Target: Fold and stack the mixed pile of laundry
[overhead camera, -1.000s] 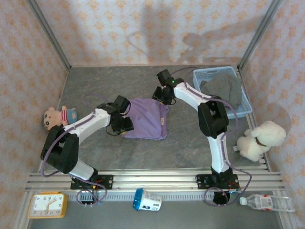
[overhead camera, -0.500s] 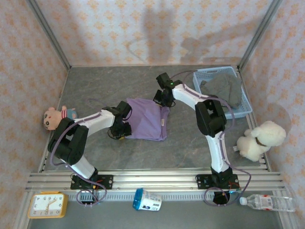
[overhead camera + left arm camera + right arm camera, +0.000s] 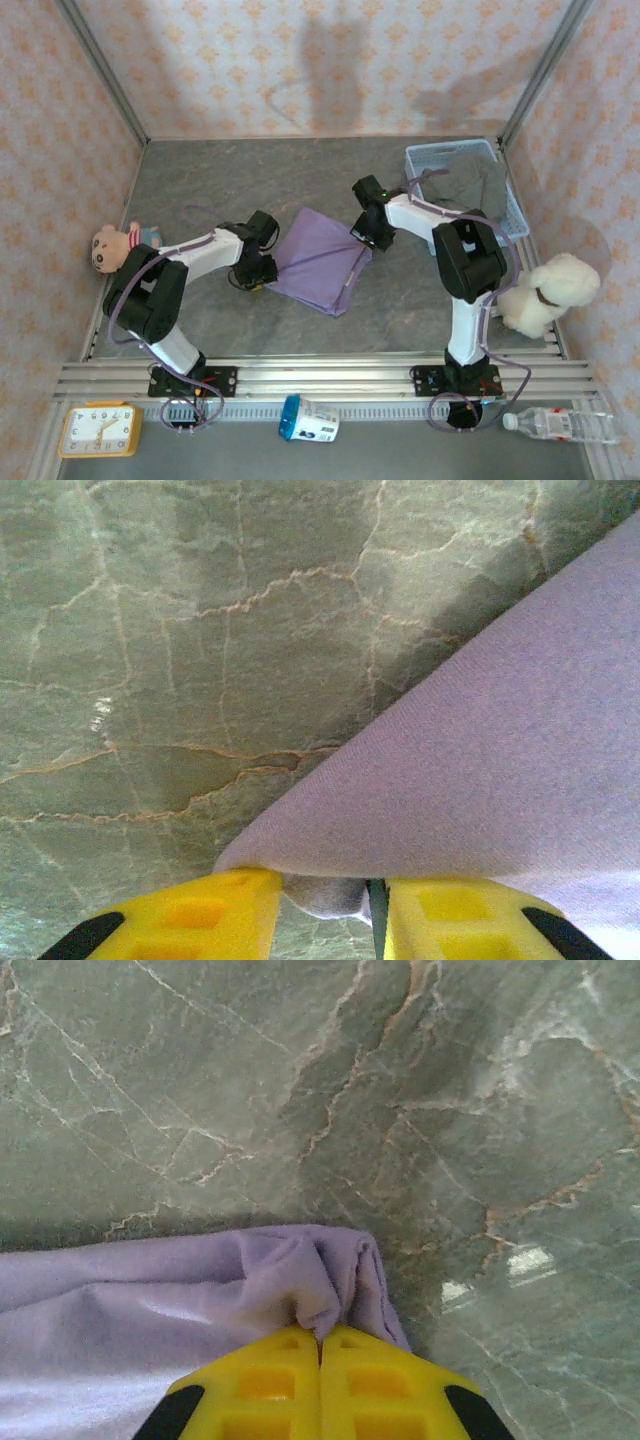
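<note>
The lilac-purple shirt (image 3: 318, 262) lies folded on the table as a slanted diamond, stretched between the two arms. My left gripper (image 3: 262, 270) is part open at its left corner; in the left wrist view the cloth (image 3: 500, 730) bunches between the yellow fingers (image 3: 220, 910). At the right corner my right gripper (image 3: 368, 238) is shut on a pinched fold (image 3: 330, 1270), its fingertips (image 3: 350, 1360) pressed together. The grey-brown trousers (image 3: 468, 185) lie heaped in the light blue basket (image 3: 450, 148) at the back right.
A pink plush toy (image 3: 115, 245) sits by the left wall and a white plush toy (image 3: 545, 290) by the right wall. In front of the rail (image 3: 320, 375) lie a clock (image 3: 100, 428), a cup (image 3: 308, 420) and a bottle (image 3: 560, 425).
My right gripper shut on the shirt's far right corner and pulled it right and nearer. The shirt turned from a square into a slanted, stretched diamond. The left gripper stayed part open, barely moving.
</note>
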You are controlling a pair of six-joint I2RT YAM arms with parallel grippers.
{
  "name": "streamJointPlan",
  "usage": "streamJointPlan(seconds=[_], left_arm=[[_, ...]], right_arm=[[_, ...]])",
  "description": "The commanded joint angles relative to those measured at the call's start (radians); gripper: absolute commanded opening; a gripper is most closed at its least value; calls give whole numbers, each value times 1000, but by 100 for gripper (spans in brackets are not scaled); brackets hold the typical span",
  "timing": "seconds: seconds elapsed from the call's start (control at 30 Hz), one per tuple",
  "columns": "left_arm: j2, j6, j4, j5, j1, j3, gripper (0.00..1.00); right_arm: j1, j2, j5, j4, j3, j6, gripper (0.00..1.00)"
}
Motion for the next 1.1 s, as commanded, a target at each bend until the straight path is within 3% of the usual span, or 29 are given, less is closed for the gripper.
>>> streamJointPlan(seconds=[0.0, 0.33, 0.53, 0.77, 1.07], left_arm=[[52, -4, -22, -71, -1, -22, 31], [-103, 48, -124, -33, -1, 129, 50], [-86, 67, -83, 29, -1, 257, 50], [108, 90, -29, 63, -2, 435, 47], [325, 83, 4, 91, -6, 562, 42]], right_arm=[[-13, 43, 92, -12, 36, 12, 1], [-7, -144, 76, -66, -15, -88, 37], [69, -212, -31, -128, -5, -164, 38], [213, -208, -99, -110, -74, -148, 40], [234, -217, -143, 0, -198, -92, 45]])
